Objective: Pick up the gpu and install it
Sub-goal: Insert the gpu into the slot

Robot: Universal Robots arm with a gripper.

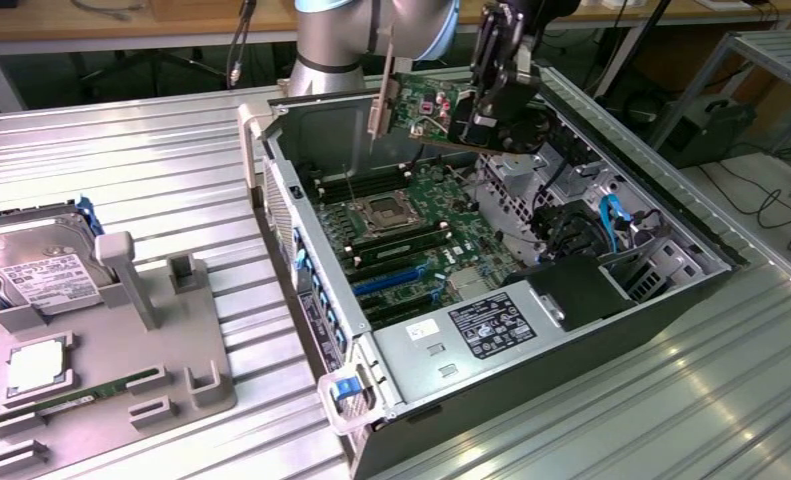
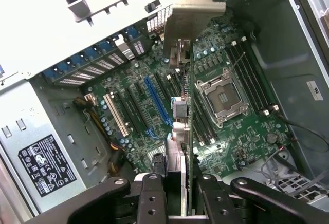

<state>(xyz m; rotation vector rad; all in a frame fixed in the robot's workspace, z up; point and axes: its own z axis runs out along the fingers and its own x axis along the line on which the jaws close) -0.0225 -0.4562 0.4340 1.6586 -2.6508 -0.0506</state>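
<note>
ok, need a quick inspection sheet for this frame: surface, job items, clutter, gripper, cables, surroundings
Surface: ribbed metal table, carrying the open PC case and a grey parts fixture.
Job's things: gpu held in the air above the motherboard; not seated.
Clutter: hard drive and RAM stick on the fixture.
Grippers: gripper shut on the gpu, above the case.
Cables: blue cable inside the case; floor cables at the exterior view's right.
Surroundings: wooden bench behind.

The gpu (image 1: 438,112) hangs above the open computer case (image 1: 662,285), hard drive (image 1: 35,270) well apart.
</note>
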